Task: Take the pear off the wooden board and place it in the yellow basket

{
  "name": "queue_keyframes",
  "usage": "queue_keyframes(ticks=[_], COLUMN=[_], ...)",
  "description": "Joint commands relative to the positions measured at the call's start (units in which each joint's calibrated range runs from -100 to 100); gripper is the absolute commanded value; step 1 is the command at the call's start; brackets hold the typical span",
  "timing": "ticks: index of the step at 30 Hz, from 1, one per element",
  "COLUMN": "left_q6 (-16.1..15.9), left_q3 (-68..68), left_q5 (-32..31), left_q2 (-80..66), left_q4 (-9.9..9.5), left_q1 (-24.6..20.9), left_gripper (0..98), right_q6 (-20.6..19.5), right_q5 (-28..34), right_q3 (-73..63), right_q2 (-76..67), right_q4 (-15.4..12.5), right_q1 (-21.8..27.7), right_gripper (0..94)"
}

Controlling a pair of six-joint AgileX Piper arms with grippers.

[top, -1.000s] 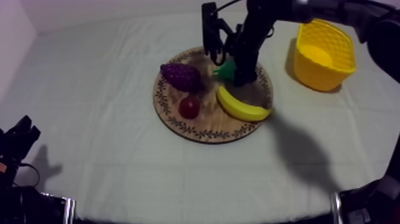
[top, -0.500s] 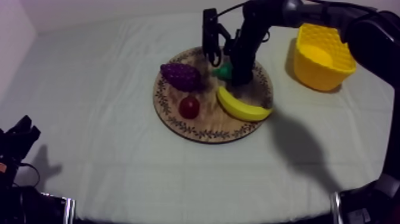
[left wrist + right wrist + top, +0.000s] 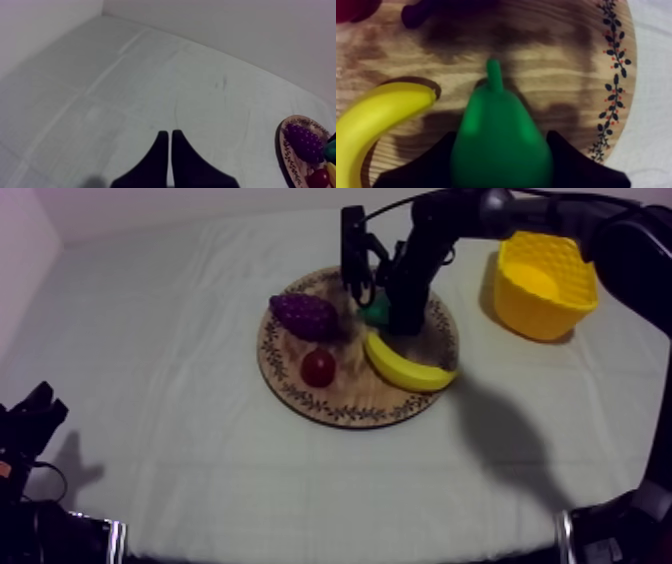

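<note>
The green toy pear (image 3: 498, 135) has a smooth, glossy skin, a broad rounded body and a short green stalk that points toward the middle of the round wooden board (image 3: 551, 65) with its patterned rim of small leaves and berries. The pear rests on the bare wood in the far part of the board, between the purple bunch of grapes (image 3: 303, 316) and the curved yellow banana (image 3: 405, 366). The small red fruit (image 3: 318, 368) sits nearer the front rim.

The right arm comes in from the upper right of the top view and drops steeply onto the board, so the right gripper (image 3: 385, 316) is down at the pear (image 3: 375, 310). In the right wrist view its two black fingers (image 3: 431, 165) lie one at each flank of the pear's wide end, still part open and closing, so the gripper is not yet clamped round it. The banana's tip (image 3: 376, 125) lies just beside one finger.

The yellow basket (image 3: 530, 313) stands on the cloth to the right, well apart from the board. The left gripper (image 3: 30, 423) sits low at the table's left edge, and in the left wrist view its fingers (image 3: 161, 150) are pressed together as a narrow wedge over bare cloth.
</note>
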Motion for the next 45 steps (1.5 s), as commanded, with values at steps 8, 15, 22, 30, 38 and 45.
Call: queue_keyframes(ticks=[8,15,22,30,38,45], left_q6=[0.0,0.0,0.0,0.0,0.02,0.01], left_q3=[0.0,0.0,0.0,0.0,0.0,0.0], left_q5=[-0.01,-0.01,-0.01,-0.01,-0.01,-0.01], left_q2=[-0.04,-0.04,-0.04,-0.04,-0.04,-0.04], left_q4=[0.01,0.01,0.01,0.01,0.01,0.01], left_q1=[-0.03,-0.03,-0.03,-0.03,-0.03,-0.03], left_gripper=[0.1,0.1,0.1,0.1,0.1,0.1], right_q6=[0.46,2.63,4.39,5.11,4.34,3.36], right_q5=[1.22,8.68,15.35,13.98,6.61,2.51], right_q3=[5.23,6.84,6.78,8.29,11.88,9.88], right_q2=[-8.36,-22.44,-32.38,-32.95,-27.01,-19.06], right_q4=[-1.14,-2.55,-2.76,-1.66,-0.6,-0.14], right_q1=[1.7,7.63,16.02,23.45,26.17,25.69], right_gripper=[46.1,46.9,48.2,49.0,50.3,52.1])
